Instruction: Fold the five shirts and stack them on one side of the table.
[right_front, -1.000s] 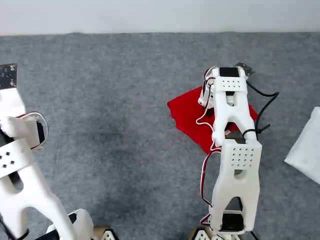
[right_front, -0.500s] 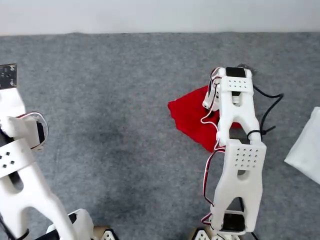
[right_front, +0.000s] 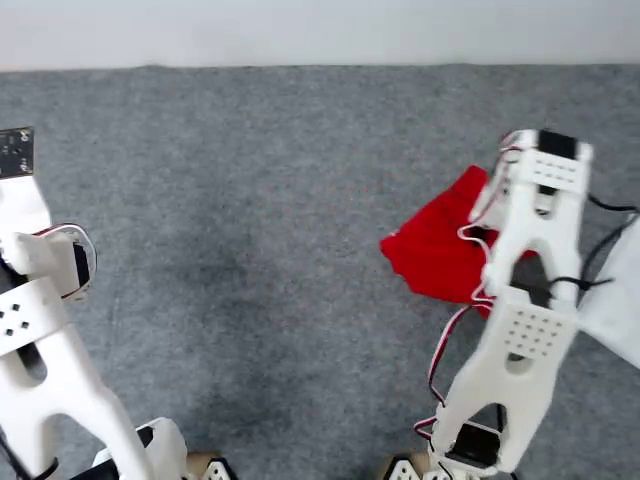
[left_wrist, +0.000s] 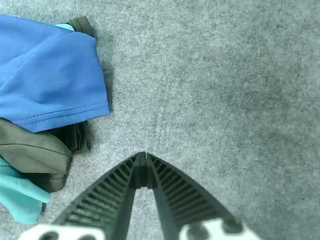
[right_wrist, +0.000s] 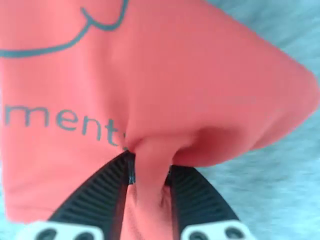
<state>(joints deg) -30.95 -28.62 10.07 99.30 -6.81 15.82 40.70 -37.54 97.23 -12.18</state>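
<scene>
Pinching, right gripper (right_wrist: 147, 161): clamped on a bunched fold of the red shirt (right_wrist: 150, 75), cloth squeezed between the two black ribbed fingers (right_wrist: 95, 200).
Red shirt, high view (right_front: 435, 255): bunched over the grey table cover (right_front: 250, 200), right of centre, its right part hidden under the right arm (right_front: 525, 330); dark print visible on the cloth in the right wrist view.
White shirt (right_front: 622, 310): at the table's right edge, just beside the red shirt, partly covered by the right arm; touching the red one or not, cannot tell.
Left gripper (left_wrist: 145, 157): fingertips pressed together, nothing between them, hanging above bare grey cover.
Left arm (right_front: 40, 340): at the table's left edge, well apart from the red shirt.
Blue shirt (left_wrist: 45, 75): lying mostly smooth near the left gripper, topmost in a loose pile.
Olive shirt (left_wrist: 30, 155): under the blue shirt, rumpled edge sticking out toward the gripper.
Teal shirt (left_wrist: 17, 200): beneath the olive shirt, one corner showing; a thin teal sliver also at the blue shirt's far edge.
</scene>
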